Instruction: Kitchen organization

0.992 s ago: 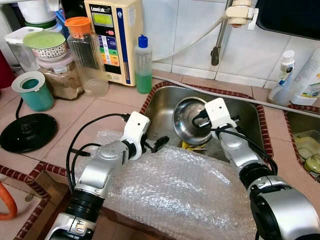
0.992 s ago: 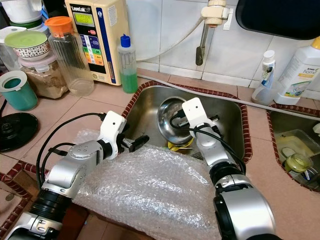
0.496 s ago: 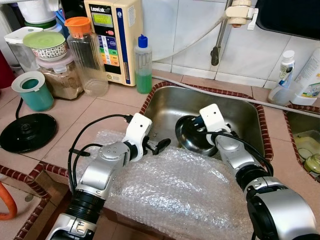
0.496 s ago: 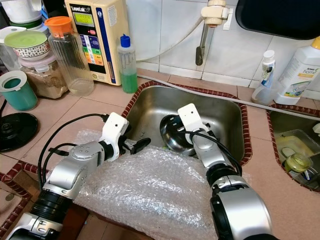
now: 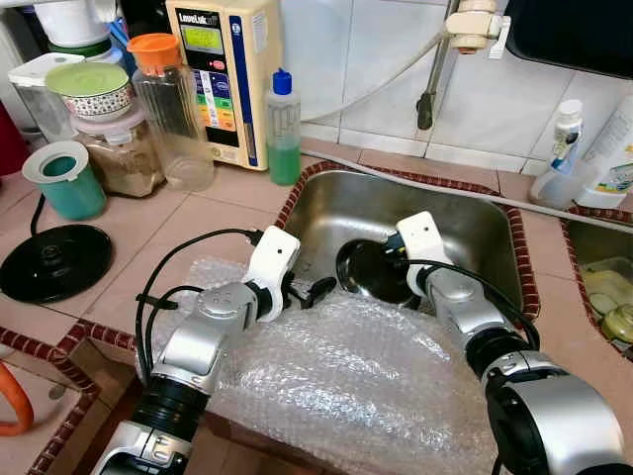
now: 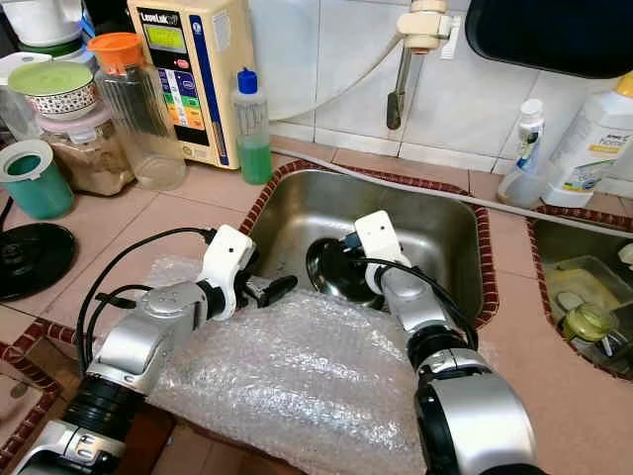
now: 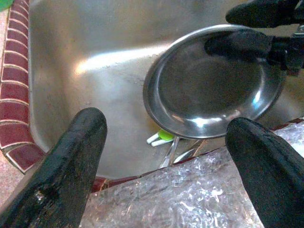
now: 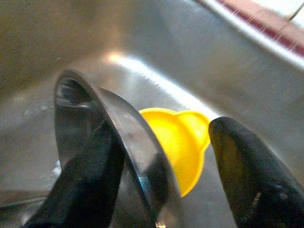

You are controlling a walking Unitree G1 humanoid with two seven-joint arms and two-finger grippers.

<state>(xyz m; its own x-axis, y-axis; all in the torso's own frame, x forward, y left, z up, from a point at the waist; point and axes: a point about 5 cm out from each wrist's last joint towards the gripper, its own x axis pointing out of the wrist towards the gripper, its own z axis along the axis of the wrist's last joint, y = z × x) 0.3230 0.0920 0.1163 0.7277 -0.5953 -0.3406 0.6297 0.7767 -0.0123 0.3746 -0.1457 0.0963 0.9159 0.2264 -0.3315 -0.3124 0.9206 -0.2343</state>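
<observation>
Lowered since earlier, the round steel bowl (image 5: pixel 376 272) sits in the right end effector's (image 8: pixel 156 156) loose, open straddle; left end effector (image 7: pixel 161 152) open, empty. Next, probably release.

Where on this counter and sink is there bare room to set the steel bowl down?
Bare tile lies between the black round base, the bubble wrap sheet and the steel sink. The sink's back half looks free. Crowded: the back-left corner around the clear orange-lidded jug.
</observation>
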